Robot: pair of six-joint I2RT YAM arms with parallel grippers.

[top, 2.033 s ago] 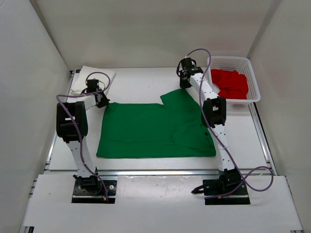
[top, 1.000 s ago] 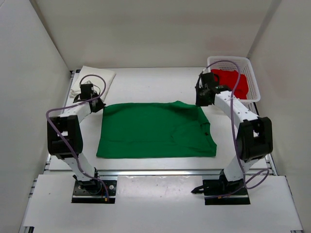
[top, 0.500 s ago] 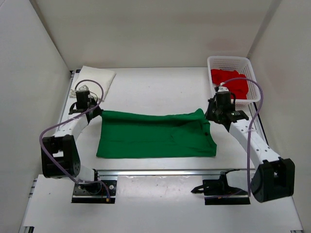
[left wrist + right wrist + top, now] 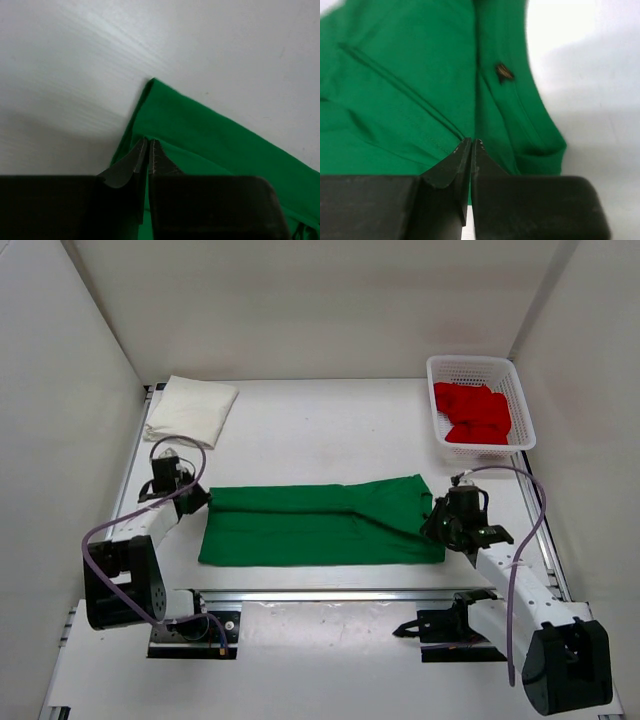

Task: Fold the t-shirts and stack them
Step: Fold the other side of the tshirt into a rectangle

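Worktop (image 4: 320,430) tally, I judge: cream shirt (image 4: 190,408) folded; left end effector (image 4: 193,498), right end effector (image 4: 438,525) pinch half-folded green shirt (image 4: 310,525); red shirt (image 4: 472,412) waits in basket (image 4: 521,392).

- A flat white table top (image 4: 320,430) fills the middle of the overhead view; close up from the left wrist it shows a faint streaked sheen.
- Plain white panels close it in: a back wall (image 4: 320,310), a left wall (image 4: 60,440) and a right wall (image 4: 590,420).
- A silvery metal rail (image 4: 320,594) runs along the table's near edge.
- A white board (image 4: 320,670) lies in front of that rail.
- A white plastic mesh basket (image 4: 470,361) stands in the far right corner.
- Light is soft and even, with pale shadows.
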